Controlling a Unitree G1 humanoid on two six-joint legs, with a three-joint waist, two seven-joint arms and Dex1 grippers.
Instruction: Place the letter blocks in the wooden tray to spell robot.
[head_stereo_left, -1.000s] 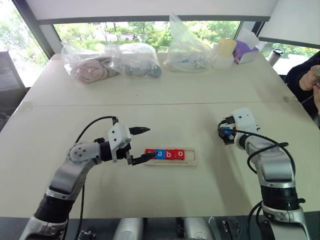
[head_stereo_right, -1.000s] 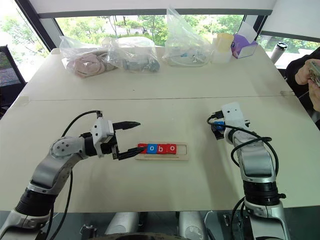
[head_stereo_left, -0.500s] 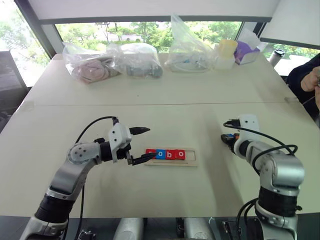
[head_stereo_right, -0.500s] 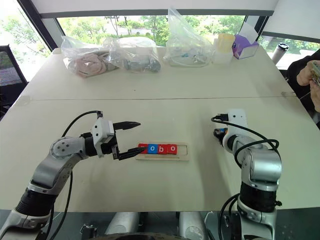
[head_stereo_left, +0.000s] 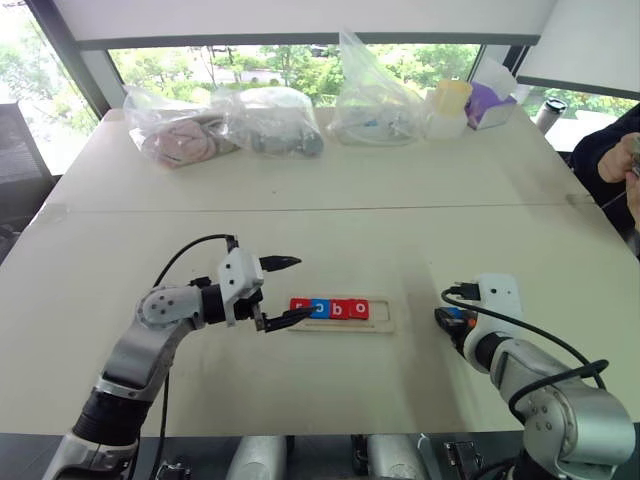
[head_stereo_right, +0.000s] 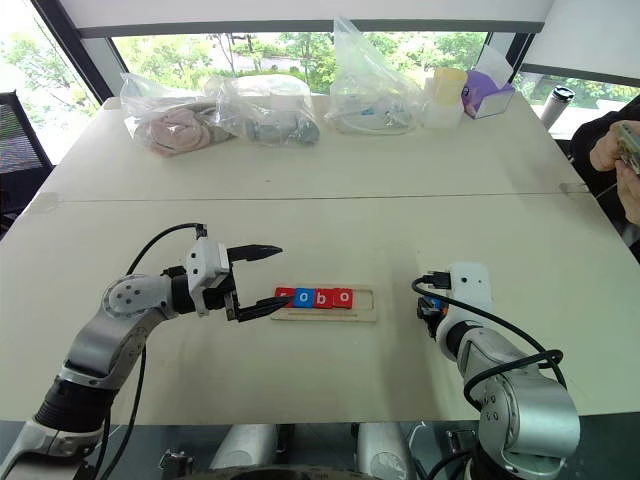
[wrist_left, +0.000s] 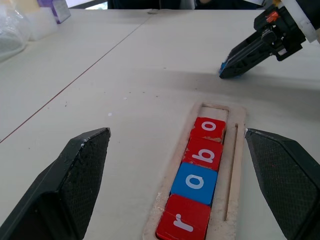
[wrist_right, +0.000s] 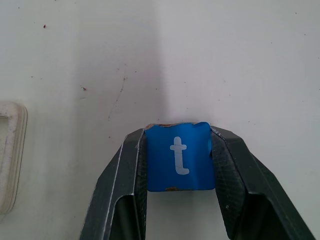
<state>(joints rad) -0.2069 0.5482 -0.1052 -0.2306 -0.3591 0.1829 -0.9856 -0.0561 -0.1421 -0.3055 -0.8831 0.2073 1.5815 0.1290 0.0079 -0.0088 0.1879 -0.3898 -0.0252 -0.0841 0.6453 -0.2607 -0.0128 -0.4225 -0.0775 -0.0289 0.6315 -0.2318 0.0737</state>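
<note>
Four letter blocks sit in a row in the wooden tray (head_stereo_left: 385, 322): a red r (wrist_left: 182, 223), a blue o (wrist_left: 196, 182), a red b (wrist_left: 205, 153) and a red o (wrist_left: 209, 128). They fill the left part of the tray, and the slot at its right end is bare. The tray lies flat on the white table (head_stereo_left: 330, 190), in the near middle. The left gripper (head_stereo_left: 283, 290) is at the left end of the tray, and its two black fingers (wrist_left: 75, 175) are spread wide apart with nothing between them. One finger tip is just beside the r block. The right gripper (wrist_right: 180, 160) is well to the right of the tray, about as far back on the table as the tray. Its fingers are squeezed on a blue t block (wrist_right: 179, 156), one on each side. Far back on the table lie clear plastic bags (head_stereo_left: 270, 118) with things inside, a yellow cup (head_stereo_left: 451, 96) and a purple box (head_stereo_left: 490, 103). At the far right edge a person's arm in a dark sleeve (head_stereo_left: 600, 150) shows.
</note>
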